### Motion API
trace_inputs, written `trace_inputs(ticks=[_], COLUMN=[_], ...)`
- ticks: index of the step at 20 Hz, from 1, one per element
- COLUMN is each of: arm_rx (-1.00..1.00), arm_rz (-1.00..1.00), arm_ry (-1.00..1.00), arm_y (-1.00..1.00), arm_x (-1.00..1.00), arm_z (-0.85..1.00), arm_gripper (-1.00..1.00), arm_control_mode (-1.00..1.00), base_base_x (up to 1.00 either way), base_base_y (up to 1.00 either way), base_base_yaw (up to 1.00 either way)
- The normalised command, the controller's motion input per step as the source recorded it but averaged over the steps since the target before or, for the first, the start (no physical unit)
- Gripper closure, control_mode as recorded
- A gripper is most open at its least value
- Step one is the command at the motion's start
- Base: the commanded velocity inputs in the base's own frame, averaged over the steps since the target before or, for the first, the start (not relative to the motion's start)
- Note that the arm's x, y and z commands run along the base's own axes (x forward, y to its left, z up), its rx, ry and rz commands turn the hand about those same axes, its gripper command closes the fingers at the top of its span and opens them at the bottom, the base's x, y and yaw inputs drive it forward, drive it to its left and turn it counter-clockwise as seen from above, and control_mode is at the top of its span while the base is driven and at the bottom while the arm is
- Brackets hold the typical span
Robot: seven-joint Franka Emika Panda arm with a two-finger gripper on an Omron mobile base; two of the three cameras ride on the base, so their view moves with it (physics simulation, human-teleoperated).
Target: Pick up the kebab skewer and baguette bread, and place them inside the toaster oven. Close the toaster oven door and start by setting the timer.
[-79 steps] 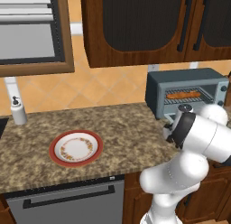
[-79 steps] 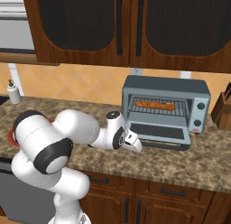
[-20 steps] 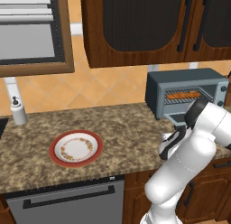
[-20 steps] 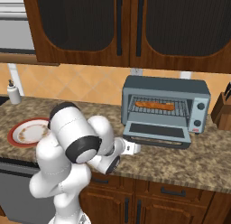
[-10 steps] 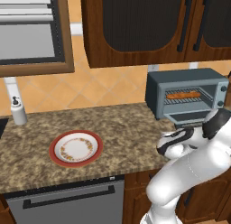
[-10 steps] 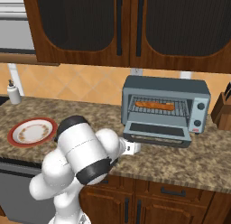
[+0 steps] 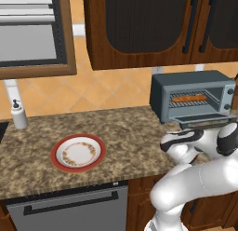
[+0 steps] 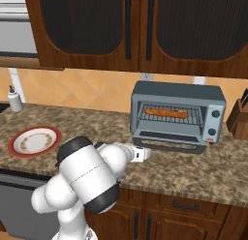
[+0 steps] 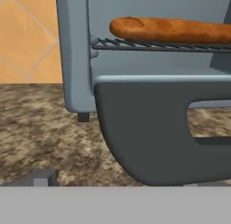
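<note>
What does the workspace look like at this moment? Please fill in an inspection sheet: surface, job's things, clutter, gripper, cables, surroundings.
Surface: speckled brown granite counter.
Job's things: baguette bread lies on the wire rack inside the toaster oven; toaster oven door is folded down, open. Kebab skewer: cannot tell if it is inside.
Clutter: red-rimmed plate with nothing on it; soap dispenser at the wall.
Gripper: gripper low in front of the open door's left end; open or shut cannot be told.
Cables: nothing seen.
Surroundings: dark wooden wall cabinets, orange tiled backsplash, knife block to the right of the oven.
</note>
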Motion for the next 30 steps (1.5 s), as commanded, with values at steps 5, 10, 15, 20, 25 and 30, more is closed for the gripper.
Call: trace_inputs(ticks=[5,10,15,20,25,30], arm_rx=[0.0,0.0,0.0,0.0,0.0,0.0], arm_rz=[0.0,0.0,0.0,0.0,0.0,0.0], arm_ry=[0.14,0.17,0.16,0.18,0.05,0.01], arm_y=[-0.38,-0.39,-0.34,-0.38,-0.29,-0.23], arm_x=[0.4,0.43,0.49,0.59,0.6,0.43], arm_z=[1.0,1.0,1.0,0.97,0.42,0.05], arm_gripper=[-1.0,-1.0,-1.0,-1.0,-1.0,-1.0], arm_control_mode=[-1.0,-1.0,-1.0,-1.0,-1.0,-1.0], base_base_x=[0.0,0.0,0.0,0.0,0.0,0.0], base_base_y=[0.0,0.0,0.0,0.0,0.0,0.0], base_base_yaw=[0.0,0.0,0.0,0.0,0.0,0.0])
